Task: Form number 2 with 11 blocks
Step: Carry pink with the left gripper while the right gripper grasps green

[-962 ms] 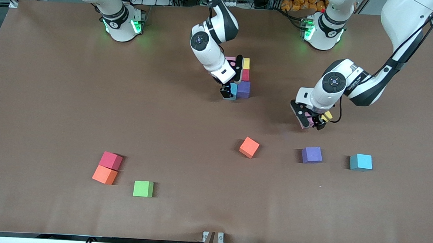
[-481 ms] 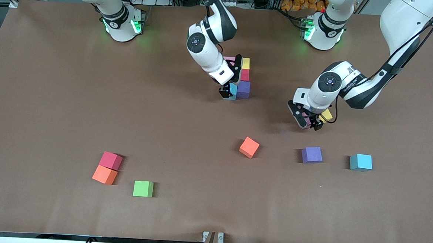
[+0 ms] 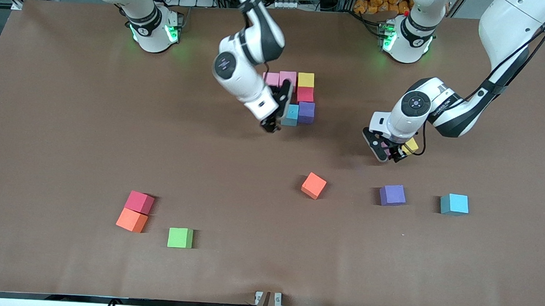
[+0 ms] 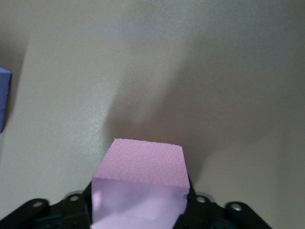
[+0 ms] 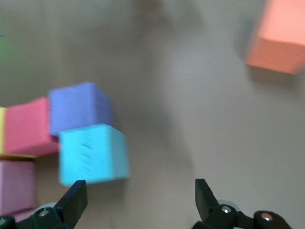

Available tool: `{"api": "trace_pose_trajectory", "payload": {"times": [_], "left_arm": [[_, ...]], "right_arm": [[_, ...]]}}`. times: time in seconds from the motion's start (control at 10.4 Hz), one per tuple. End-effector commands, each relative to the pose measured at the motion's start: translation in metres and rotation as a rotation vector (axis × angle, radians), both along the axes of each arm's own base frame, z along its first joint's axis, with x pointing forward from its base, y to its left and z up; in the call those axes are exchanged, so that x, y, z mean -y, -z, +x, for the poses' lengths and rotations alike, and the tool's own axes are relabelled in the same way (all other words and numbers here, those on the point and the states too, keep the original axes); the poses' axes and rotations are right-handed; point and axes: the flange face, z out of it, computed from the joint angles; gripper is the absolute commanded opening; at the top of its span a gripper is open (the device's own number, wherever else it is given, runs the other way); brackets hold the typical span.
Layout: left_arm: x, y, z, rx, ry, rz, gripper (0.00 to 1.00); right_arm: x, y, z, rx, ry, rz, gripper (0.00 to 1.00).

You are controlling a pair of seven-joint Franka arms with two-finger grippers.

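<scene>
Plain pink block between left tool fingers, unlettered.

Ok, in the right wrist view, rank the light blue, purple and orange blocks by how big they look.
1. Light blue block, largest.
2. Purple block.
3. Orange block: cut off by the frame edge, so unsure.
Nearness to the camera sets these differences, so true size is unsettled.

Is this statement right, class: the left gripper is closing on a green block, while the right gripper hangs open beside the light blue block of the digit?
One detail is wrong. The left gripper is closing on a pink block, not a green one; the left wrist view shows it. The right gripper does hang open beside the light blue block.
</scene>
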Motion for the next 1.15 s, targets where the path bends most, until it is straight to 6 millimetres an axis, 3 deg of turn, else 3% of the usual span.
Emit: {"api": "trace_pose_trajectory", "payload": {"times": [0.0,0.29,0.58,0.77,0.87,1.06], "left_arm": [[0.001,-0.012,0.005,0.048,0.012,0.012,0.3],[0.038,-0.051,0.015,0.126,0.063,-0.007,0.3],[0.074,-0.086,0.025,0.141,0.036,-0.05,0.29],[0.112,-0.124,0.029,0.126,0.042,-0.001,0.29],[0.131,-0.14,0.03,0.11,0.031,-0.006,0.3],[0.149,-0.151,0.026,0.069,-0.008,-0.053,0.32]], "right_arm": [[0.07,-0.009,0.056,-0.015,0.096,0.005,1.0],[0.155,-0.015,0.117,0.001,0.215,-0.066,1.0],[0.217,-0.02,0.168,-0.056,0.547,-0.075,1.0],[0.229,-0.015,0.182,-0.099,0.712,-0.078,1.0],[0.226,-0.012,0.188,-0.13,0.814,-0.08,1.0],[0.22,-0.01,0.19,-0.213,1.062,-0.097,1.0]]}}
